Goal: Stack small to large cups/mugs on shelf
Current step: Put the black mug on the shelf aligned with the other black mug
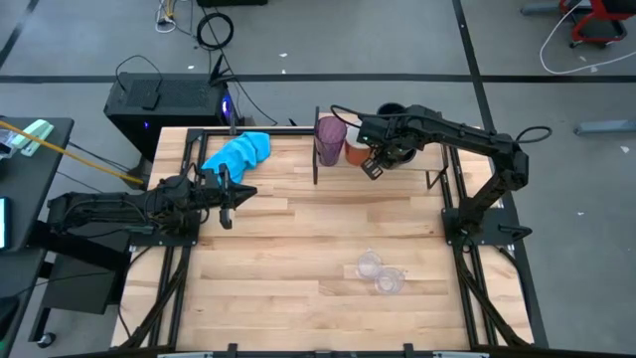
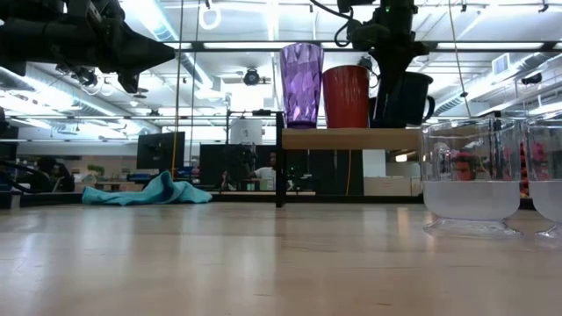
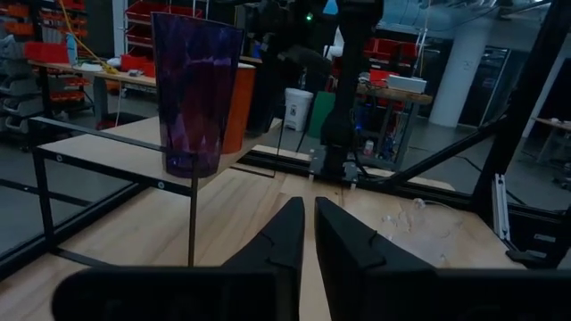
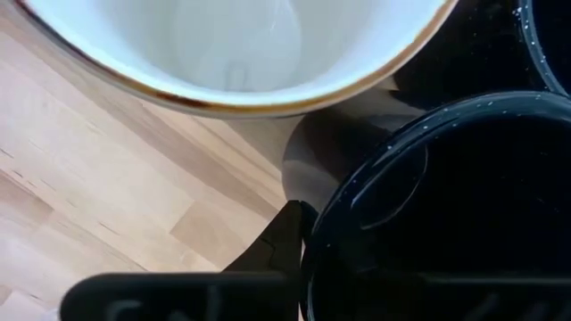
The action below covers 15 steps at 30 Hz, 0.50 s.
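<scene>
Gripping the navy mug's (image 4: 446,205) rim, right claw (image 1: 375,165) should settle it flat beside the orange mug (image 4: 232,53) on the shelf (image 2: 351,138); left claw (image 3: 308,236) hovers clenched, empty.

Shelf (image 1: 397,175) at table's (image 1: 298,298) far edge: tumbler (image 1: 330,139), mug (image 1: 355,149), dark mug (image 2: 413,96) in a row. Cloth (image 1: 238,154) left of shelf. Two small cups (image 1: 379,273) touching, near front.

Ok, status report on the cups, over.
Right gripper over navy mug on shelf. Left gripper shut, empty, waiting mid-table. Two clear cups not yet shelved. Nothing blocking.
</scene>
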Each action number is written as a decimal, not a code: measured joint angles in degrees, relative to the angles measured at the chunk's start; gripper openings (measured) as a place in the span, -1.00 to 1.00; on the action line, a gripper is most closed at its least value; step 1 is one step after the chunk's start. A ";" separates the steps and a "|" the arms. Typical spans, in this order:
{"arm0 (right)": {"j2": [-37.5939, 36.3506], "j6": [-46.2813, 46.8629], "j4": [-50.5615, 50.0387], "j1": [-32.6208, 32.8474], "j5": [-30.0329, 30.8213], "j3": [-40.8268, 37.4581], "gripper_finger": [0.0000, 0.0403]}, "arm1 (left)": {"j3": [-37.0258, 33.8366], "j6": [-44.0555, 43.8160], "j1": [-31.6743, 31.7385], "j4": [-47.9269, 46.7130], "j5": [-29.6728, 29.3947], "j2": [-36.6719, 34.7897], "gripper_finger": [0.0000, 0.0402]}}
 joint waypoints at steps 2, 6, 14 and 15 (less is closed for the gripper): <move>0.00 -0.09 0.00 0.00 -0.01 0.00 -0.83 | 0.00 0.00 0.02 0.00 0.00 0.00 -0.82; 0.00 -0.98 0.04 0.00 0.01 0.00 -0.81 | 0.00 -0.02 0.02 0.00 0.00 0.00 -0.85; 0.00 -2.33 1.00 0.00 0.25 0.00 -0.84 | 0.00 -0.08 0.02 -0.01 0.00 0.00 -0.83; 0.00 -2.36 1.07 0.00 0.23 0.00 -0.83 | 0.00 -0.30 0.02 -0.01 0.00 0.00 -0.82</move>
